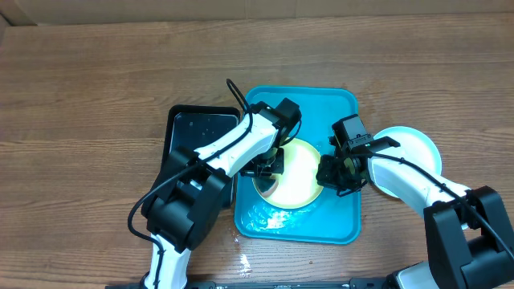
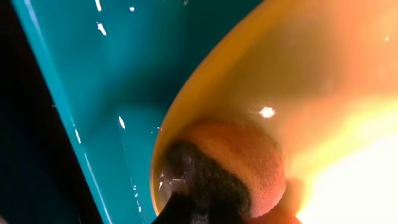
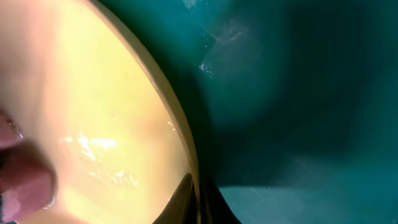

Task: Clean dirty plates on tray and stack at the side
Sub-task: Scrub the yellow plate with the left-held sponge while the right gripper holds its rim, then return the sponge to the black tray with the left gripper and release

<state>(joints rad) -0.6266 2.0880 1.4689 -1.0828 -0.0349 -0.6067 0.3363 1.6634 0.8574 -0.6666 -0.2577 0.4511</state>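
Observation:
A yellow-green rimmed plate (image 1: 297, 172) lies in the turquoise tray (image 1: 321, 100). My left gripper (image 1: 265, 166) is shut on an orange and dark sponge (image 2: 233, 165) and presses it on the plate's left inner rim (image 2: 205, 81). My right gripper (image 1: 331, 172) is shut on the plate's right rim (image 3: 183, 146), one finger on each side of it. The plate's wet face fills the left part of the right wrist view (image 3: 93, 106). A white plate with a light blue rim (image 1: 409, 152) lies on the table to the right of the tray, partly under my right arm. A third plate is not visible.
A black tray (image 1: 189, 128) lies against the turquoise tray's left side, under my left arm. Water glistens in the turquoise tray's front part (image 1: 269, 217), and a few drops lie on the wooden table (image 1: 245, 258) in front of it.

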